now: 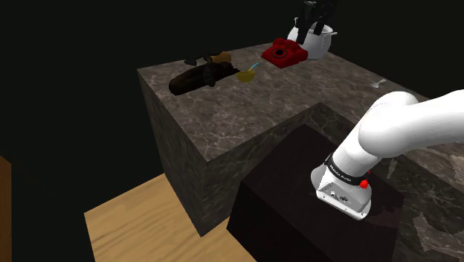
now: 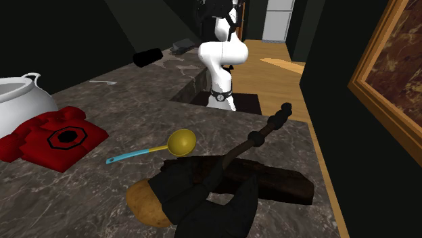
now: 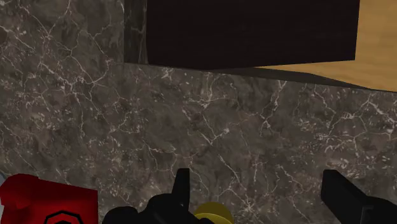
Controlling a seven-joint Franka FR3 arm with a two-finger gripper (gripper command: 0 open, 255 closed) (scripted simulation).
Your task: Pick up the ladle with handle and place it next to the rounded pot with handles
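Observation:
The ladle (image 1: 247, 73) has a yellow bowl and a thin blue handle. It lies flat on the dark marbled counter (image 1: 245, 112), between a red telephone and a black lump. In the second exterior view the ladle (image 2: 169, 145) points its handle toward the telephone. The white rounded pot (image 1: 321, 46) stands at the counter's far corner behind the telephone; only the pot's side (image 2: 20, 101) is in frame in the second exterior view. My gripper (image 1: 311, 30) hangs high over that end, open. In the wrist view the gripper (image 3: 262, 194) holds nothing, and the ladle bowl (image 3: 213, 215) shows far below, near one finger.
A red telephone (image 1: 284, 53) lies between ladle and pot. A black elongated lump (image 1: 195, 79) with a knobbed stick (image 2: 260, 138) and a brown potato-like thing (image 2: 143, 203) lie on the ladle's other side. The dark stand (image 1: 297, 216) adjoins the counter. A wood floor (image 1: 141, 219) lies below.

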